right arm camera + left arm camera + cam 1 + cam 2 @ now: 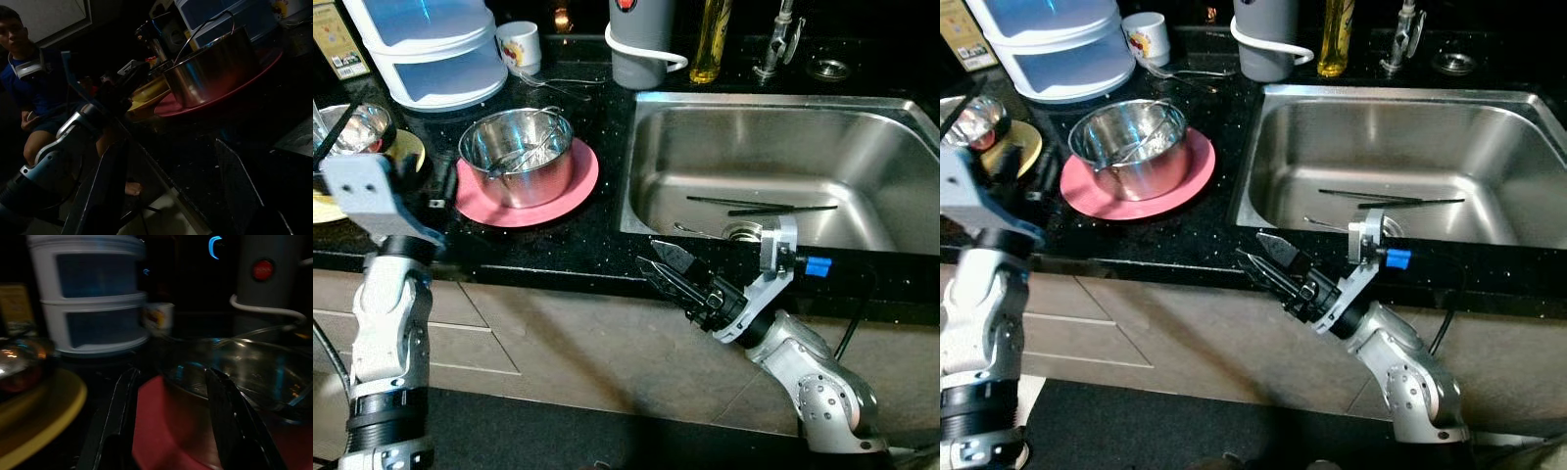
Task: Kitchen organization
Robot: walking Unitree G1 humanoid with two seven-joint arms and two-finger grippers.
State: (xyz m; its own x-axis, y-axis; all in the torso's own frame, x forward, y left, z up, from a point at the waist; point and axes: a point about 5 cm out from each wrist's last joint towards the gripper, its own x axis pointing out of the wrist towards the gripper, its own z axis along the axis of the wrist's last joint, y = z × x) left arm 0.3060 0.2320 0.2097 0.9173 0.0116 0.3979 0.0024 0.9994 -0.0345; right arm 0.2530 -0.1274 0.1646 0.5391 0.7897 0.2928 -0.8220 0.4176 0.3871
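**The pot sat just ahead of the left arm, with the right arm low by the sink.**

From the head views, the steel pot (517, 155) stood upright on a pink plate (578, 186) on the black counter (578, 245), left of the sink (862, 157); the left gripper (429, 186) lay just beside the plate's left edge, clearly the nearer, while the right gripper (668, 274) hung just over the counter's front edge, pointing left. In the left wrist view, the left gripper's jaws stood parted, the plate's rim between them and the pot straight ahead, slightly toward one finger (230, 416). In the right wrist view, the right gripper's jaws were released and empty, the pot well apart across the counter, and a seated person (39, 88) watched behind.
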